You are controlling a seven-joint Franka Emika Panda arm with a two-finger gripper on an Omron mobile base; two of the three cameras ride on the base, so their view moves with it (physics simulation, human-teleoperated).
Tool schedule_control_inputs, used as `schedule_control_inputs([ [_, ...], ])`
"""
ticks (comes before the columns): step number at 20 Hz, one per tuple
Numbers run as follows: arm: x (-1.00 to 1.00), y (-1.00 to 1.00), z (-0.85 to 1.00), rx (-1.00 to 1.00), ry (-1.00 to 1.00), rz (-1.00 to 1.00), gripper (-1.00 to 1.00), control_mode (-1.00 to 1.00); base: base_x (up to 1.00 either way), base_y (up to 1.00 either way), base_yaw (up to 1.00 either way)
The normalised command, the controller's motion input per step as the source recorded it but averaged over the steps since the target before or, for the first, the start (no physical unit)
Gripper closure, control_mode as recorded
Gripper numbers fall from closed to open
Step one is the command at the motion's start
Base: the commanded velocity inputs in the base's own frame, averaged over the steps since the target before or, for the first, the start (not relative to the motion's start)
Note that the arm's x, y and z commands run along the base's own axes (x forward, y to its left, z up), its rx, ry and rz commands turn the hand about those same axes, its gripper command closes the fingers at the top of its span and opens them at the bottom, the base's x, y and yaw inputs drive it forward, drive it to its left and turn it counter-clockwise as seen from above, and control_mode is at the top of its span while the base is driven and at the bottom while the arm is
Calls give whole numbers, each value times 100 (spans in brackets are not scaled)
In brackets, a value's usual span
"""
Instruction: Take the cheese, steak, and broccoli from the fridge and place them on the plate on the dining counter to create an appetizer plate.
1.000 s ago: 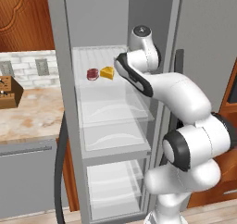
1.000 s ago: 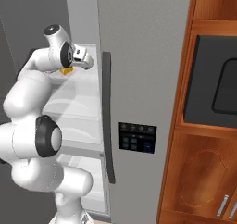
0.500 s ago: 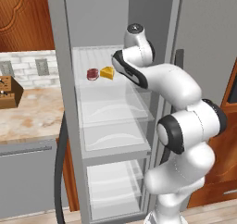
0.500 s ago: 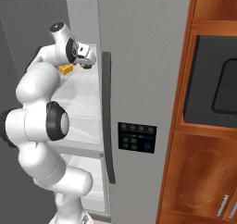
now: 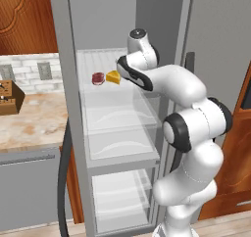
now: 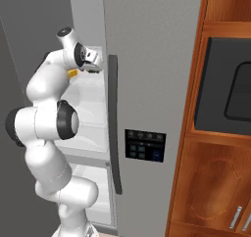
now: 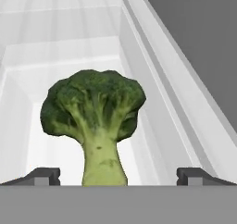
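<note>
Left base view: fridge (image 5: 61, 108) open, white interior w/ clear shelves; arm reaches from lower right up into the upper compartment; hand mostly hidden behind the wrist, so fingers can't be made out here; steak (image 5: 98, 78) and cheese (image 5: 113, 77) sit side by side on the upper shelf, cheese to the right of steak, just beside it, maybe touching; both lie left of the wrist, near it; marble sink counter (image 5: 29, 121) w/ a wooden knife block (image 5: 9, 97) to the left of the fridge; brick backsplash w/ outlets behind it; dark door handle runs down the fridge's left front edge.

Right base view: arm rises at lower left, folded up, wrist at upper-shelf height; gripper (image 6: 91, 63) points into the fridge, partly behind the grey door edge, jaw state hard to read from here; a bit of the cheese (image 6: 72, 73) shows yellow just under the wrist; grey door w/ dark vertical handle (image 6: 113, 123) and a control panel (image 6: 144, 145) on its front; wooden cabinets and a dark built-in oven (image 6: 229, 91) to the right.

Hand view: broccoli (image 7: 95, 121) dead centre, close to the cam, stalk toward the cam and floret head away; fingertips (image 7: 39, 176) at far left and far right of the frame bottom, spread wide apart, stalk between them w/ clear gaps each side; nothing clamped; no contact w/ the broccoli visible; white shelf floor and fridge walls run away behind it, grey wall at right.
</note>
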Motion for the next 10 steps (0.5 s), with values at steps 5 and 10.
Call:
schedule_control_inputs([
  [5,42,0,-3,0,0,0,-100,-100,0,0,0],
  [10,35,0,-3,0,0,0,-100,-100,0,0,0],
])
